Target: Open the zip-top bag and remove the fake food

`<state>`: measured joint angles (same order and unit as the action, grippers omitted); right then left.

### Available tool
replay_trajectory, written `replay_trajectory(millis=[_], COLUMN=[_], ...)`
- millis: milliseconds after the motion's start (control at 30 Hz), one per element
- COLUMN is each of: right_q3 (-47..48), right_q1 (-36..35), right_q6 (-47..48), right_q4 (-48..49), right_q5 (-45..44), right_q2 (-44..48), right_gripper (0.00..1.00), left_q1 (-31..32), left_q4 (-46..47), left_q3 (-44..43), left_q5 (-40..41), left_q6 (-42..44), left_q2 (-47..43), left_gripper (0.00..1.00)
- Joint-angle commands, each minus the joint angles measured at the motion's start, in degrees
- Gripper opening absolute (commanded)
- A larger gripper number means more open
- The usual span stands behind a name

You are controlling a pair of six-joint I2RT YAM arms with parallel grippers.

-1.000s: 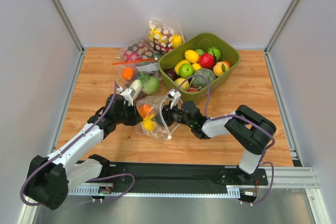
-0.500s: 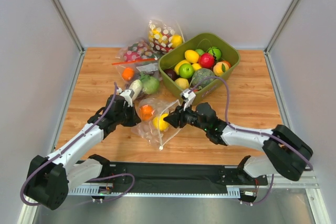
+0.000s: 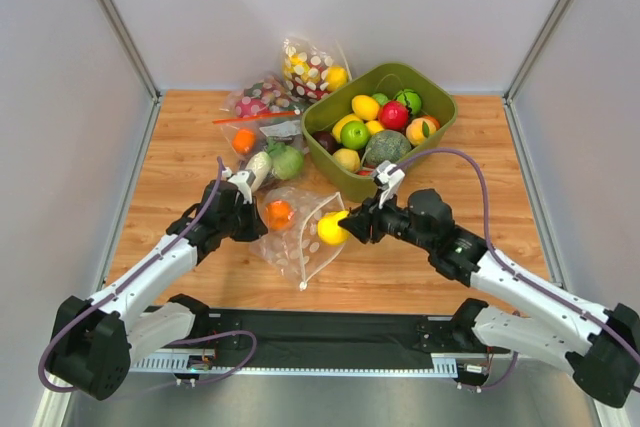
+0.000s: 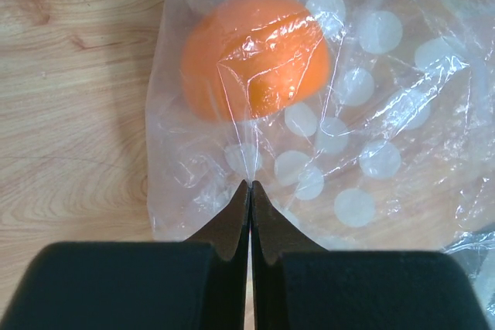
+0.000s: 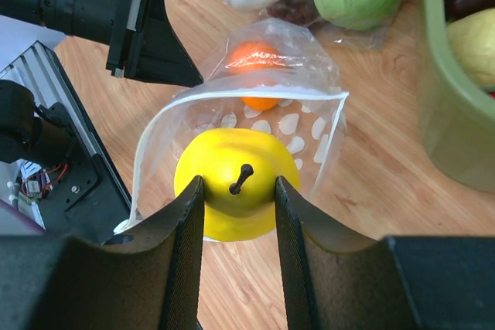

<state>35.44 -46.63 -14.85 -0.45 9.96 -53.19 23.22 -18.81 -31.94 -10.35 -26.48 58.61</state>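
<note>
Yellow fruit [image 3: 331, 229] drawn from zip-top bag [image 3: 296, 250], clamped in right fingers [image 5: 182, 256], left fingers [image 4: 230, 229] closed on bag

One yellow fruit [image 5: 228, 195] is in the right gripper [image 5: 237, 185]. One orange fruit [image 4: 255, 56] lies just before the left gripper [image 4: 250, 187], in one zip-top bag [image 4: 371, 160].

The worktop [image 3: 480, 147] is of light brown wood (grain running sideways). Plain pale grey walls [image 3: 300, 17] stand on three sides, metal posts [image 3: 115, 22] in the back corners.
</note>
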Motion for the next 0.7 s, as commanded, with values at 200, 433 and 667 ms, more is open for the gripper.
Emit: replay_trajectory(millis=[200, 433, 667], right_q3=[14.6, 24.0, 36.7], right_q1=[3.5, 14.2, 22.2], right_q6=[11.2, 13.8, 14.5], right_q4=[-10.2, -0.1, 3.5], right_q5=[-2.6, 0.8, 2.5], right_q2=[2.7, -12.3, -31.0], right_gripper=[0.06, 0.06, 0.06], left_q1=[0.2, 0.1, 0.1], left_q4=[-0.8, -1.4, -2.1], left_q3=[-2.4, -2.3, -2.8], left_q5=[-0.3, -0.9, -1.3], left_q6=[1.0, 0.8, 1.0], left_q2=[0.5, -0.9, -2.6], left_gripper=[0.00, 0.00, 0.00])
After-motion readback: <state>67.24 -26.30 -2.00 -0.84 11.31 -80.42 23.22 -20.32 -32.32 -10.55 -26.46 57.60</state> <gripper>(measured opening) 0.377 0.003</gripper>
